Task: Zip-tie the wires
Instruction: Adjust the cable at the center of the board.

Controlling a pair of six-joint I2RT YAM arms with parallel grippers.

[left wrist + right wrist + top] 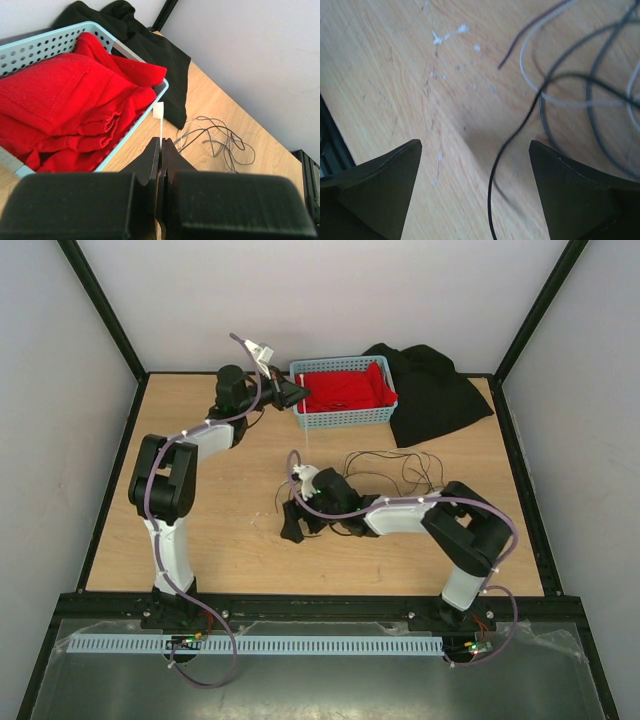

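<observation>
Top external, one basket (pixel 343 418), left hand (pixel 162 143) clamping one zip tie (pixel 158 111), right hand (pixel 475 150) apart.

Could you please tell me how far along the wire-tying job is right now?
Done: the left claw is shut on a thin white plastic zip tie. In hand: the open right claw hovers over the loose thin dark wires. Left: gathering them and cinching the tie; nothing is bundled yet.

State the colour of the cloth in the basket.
Red cloth; left wrist view shows it best.
</observation>
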